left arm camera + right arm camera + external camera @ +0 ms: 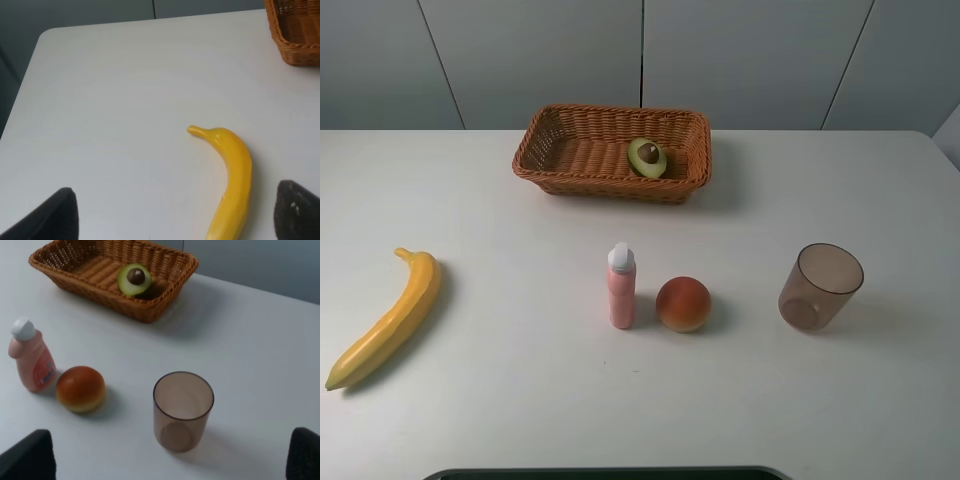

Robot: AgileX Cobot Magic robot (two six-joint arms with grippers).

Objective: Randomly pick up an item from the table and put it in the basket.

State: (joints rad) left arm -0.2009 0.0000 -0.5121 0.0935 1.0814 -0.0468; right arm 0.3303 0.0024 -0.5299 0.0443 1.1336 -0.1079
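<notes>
Overhead view shows me the avocado half [647,158] lying in the basket [545,140], right side; both my grippers, left [172,215] and right [170,460], hang spread wide, empty, above the table [520,400].

A big white surface [880,190] fills the room's middle. Behind it stands a gray wall [740,60] made of flat panels (thin dark lines between them). Soft, even light.

You see only one corner of the orange-brown woven wicker basket [295,35] beyond the long yellow banana [230,185], whose lower end runs off-frame.
</notes>
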